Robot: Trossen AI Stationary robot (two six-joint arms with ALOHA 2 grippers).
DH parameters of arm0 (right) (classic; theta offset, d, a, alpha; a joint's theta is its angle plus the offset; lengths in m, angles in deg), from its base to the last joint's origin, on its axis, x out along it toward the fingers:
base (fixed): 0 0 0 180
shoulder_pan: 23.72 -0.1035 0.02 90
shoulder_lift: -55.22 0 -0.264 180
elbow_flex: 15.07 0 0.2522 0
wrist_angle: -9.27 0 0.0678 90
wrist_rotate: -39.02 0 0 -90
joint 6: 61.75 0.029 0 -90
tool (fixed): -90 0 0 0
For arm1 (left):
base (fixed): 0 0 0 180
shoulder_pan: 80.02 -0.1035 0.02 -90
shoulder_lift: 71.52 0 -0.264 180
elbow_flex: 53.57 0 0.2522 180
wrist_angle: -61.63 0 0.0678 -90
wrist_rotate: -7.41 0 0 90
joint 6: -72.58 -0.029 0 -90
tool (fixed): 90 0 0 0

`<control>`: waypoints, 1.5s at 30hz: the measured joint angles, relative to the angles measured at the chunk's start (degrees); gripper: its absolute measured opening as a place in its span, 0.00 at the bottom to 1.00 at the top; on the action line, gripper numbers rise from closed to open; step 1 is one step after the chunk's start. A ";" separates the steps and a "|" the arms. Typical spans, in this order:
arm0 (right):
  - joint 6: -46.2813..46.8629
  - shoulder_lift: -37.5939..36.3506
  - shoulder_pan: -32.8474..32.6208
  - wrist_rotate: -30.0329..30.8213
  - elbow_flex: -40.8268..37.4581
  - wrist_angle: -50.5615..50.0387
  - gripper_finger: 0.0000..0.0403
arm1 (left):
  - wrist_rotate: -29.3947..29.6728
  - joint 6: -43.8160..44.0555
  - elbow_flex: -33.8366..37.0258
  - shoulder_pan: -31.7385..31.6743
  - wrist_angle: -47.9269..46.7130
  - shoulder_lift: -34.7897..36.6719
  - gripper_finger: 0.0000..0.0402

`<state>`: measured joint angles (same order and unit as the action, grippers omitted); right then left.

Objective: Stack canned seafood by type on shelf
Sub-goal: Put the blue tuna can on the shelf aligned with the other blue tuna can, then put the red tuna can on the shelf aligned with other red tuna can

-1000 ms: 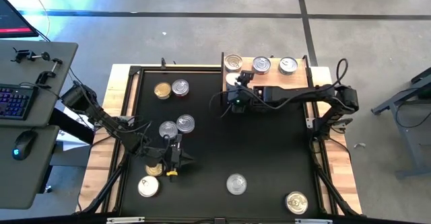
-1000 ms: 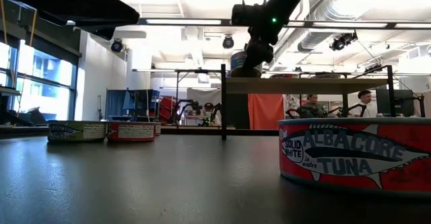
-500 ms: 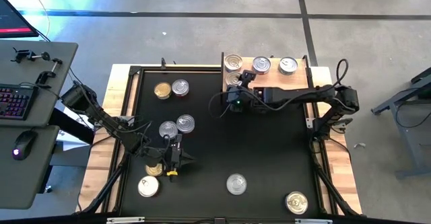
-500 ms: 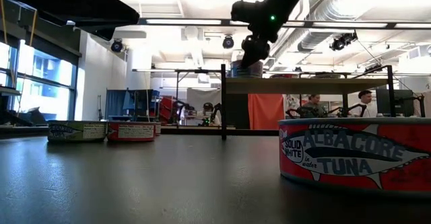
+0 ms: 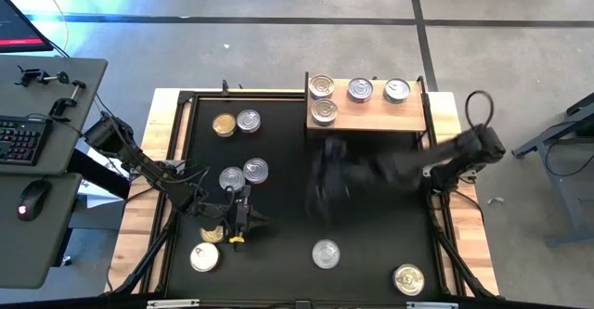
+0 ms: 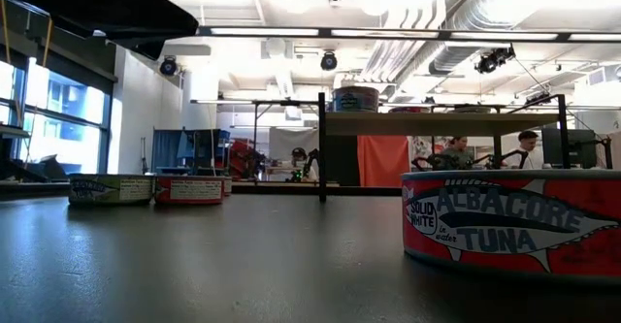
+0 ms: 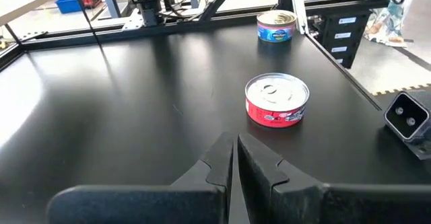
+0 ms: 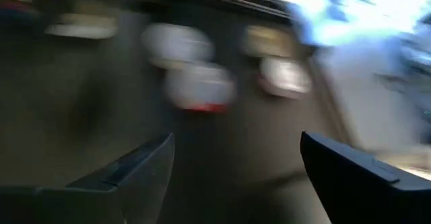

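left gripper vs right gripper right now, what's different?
Left gripper is shut and empty, parked above the table's near left side by loose tins. Right gripper is open and empty, smeared by motion in the high view, over mid-table in front of the shelf. Shared: neither holds a tin.
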<state>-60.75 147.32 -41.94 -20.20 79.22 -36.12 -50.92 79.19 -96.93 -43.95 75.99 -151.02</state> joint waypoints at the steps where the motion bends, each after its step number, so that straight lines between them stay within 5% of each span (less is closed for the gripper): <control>1: 3.17 0.73 -3.71 -0.06 0.00 -0.39 0.77 | -0.23 -0.65 0.00 0.00 0.04 0.00 0.04; 8: 40.20 6.55 -26.77 1.86 -0.05 -5.03 0.74 | -5.16 -5.94 -8.40 -1.76 -2.75 -7.46 0.04; 15: 70.37 15.27 -40.04 18.15 -0.09 -5.98 0.74 | -30.43 -23.19 -24.80 -5.15 -12.48 -22.36 0.06; 19: 77.99 20.69 -41.09 22.30 -0.11 -5.46 0.74 | -36.05 -34.37 -31.79 -6.64 -21.16 -27.85 0.11; 28: 75.97 28.13 -36.36 16.96 -0.15 4.88 0.74 | -35.55 -52.29 -34.51 -8.81 -14.54 -35.79 0.23; 36: 68.83 28.10 -35.34 17.15 2.56 11.01 0.74 | -34.64 -54.88 -34.51 -10.75 -0.94 -41.83 0.30; 41: 65.28 28.10 -35.43 17.36 5.60 10.42 0.74 | -32.80 -51.94 -34.70 -12.41 -0.67 -43.31 0.26; 45: 61.80 28.10 -35.37 17.55 6.54 9.59 0.74 | -34.38 -48.49 -34.77 -13.35 -0.78 -43.34 0.11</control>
<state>1.06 175.42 -77.31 -2.66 85.76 -26.52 -85.30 30.71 -131.71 -57.29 75.21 -194.36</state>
